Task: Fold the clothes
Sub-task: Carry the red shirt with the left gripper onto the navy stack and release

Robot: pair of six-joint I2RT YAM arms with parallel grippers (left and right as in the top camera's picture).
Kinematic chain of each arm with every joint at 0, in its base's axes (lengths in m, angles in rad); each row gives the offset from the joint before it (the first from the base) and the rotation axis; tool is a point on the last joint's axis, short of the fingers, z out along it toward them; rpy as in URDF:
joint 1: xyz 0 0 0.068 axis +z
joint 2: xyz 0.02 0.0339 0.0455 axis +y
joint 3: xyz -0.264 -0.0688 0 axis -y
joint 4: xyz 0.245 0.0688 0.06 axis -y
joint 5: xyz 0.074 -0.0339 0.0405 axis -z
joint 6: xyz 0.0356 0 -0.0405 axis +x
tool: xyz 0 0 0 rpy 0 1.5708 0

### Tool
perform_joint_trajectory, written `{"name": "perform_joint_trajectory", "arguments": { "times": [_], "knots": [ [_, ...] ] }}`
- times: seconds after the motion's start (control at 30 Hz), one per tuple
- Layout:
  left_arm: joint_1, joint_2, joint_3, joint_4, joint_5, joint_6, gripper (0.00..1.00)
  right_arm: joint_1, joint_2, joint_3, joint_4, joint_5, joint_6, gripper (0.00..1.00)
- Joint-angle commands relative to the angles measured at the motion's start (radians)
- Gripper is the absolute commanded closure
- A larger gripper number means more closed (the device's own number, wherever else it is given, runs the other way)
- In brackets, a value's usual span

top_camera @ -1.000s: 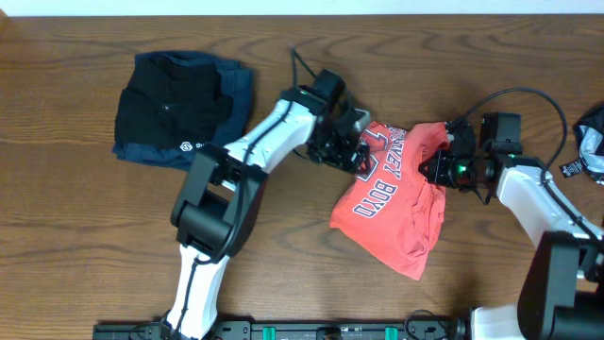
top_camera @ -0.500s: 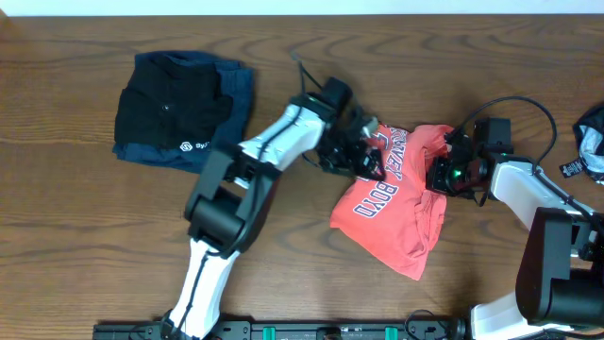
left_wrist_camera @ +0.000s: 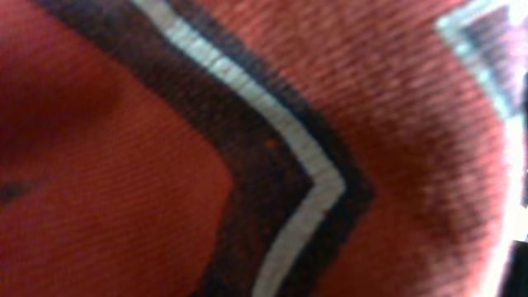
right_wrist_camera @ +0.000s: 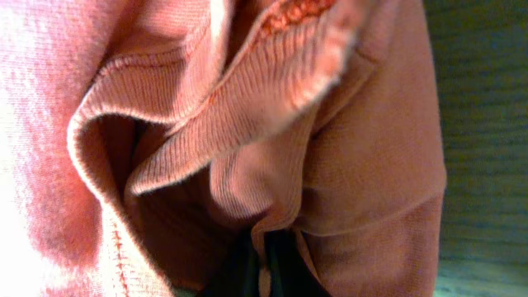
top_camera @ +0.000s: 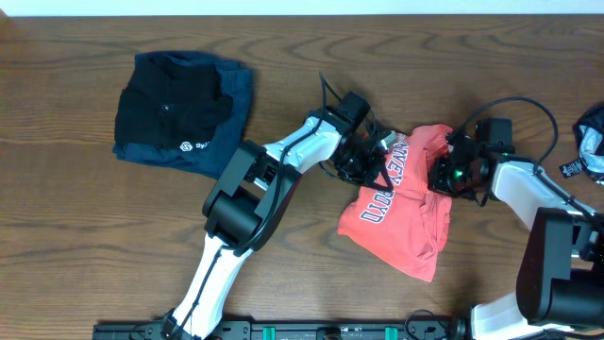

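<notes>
Risk: left gripper (top_camera: 370, 162) and right gripper (top_camera: 442, 176) each pinch bunched shirt (top_camera: 406, 222), so a multi-layer bite or slip under pull could leave the fold crooked.

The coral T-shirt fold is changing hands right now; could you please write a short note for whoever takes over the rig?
Grippers: the left gripper is shut on the T-shirt at its middle, on the lettering. The right gripper is shut on bunched fabric at the right edge.
Things: the T-shirt lies crumpled right of centre in the overhead view, lettering partly showing. The black garment and navy garment lie folded together, well apart from it.
Done: both grips are on; no neat fold yet.
Left: spread the shirt flat, then fold it.
</notes>
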Motion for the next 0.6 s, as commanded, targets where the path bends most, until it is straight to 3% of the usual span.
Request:
{"name": "perform_joint_trajectory", "arguments": {
  "times": [0.0, 0.1, 0.27, 0.57],
  "knots": [
    [0.028, -0.038, 0.002, -0.006, -0.020, 0.009, 0.94, -0.038, -0.050, 0.043, -0.045, -0.065, -0.039, 0.91],
    [0.074, -0.119, 0.024, -0.007, -0.037, 0.009, 0.94, -0.076, -0.132, 0.119, -0.129, -0.074, -0.053, 0.85],
    [0.189, -0.297, 0.063, 0.034, -0.125, 0.028, 0.94, -0.116, -0.279, 0.248, -0.243, -0.074, -0.053, 0.57],
    [0.493, -0.538, 0.067, 0.428, -0.125, -0.064, 0.94, -0.111, -0.440, 0.294, -0.285, -0.081, -0.036, 0.53]
  ]
}}
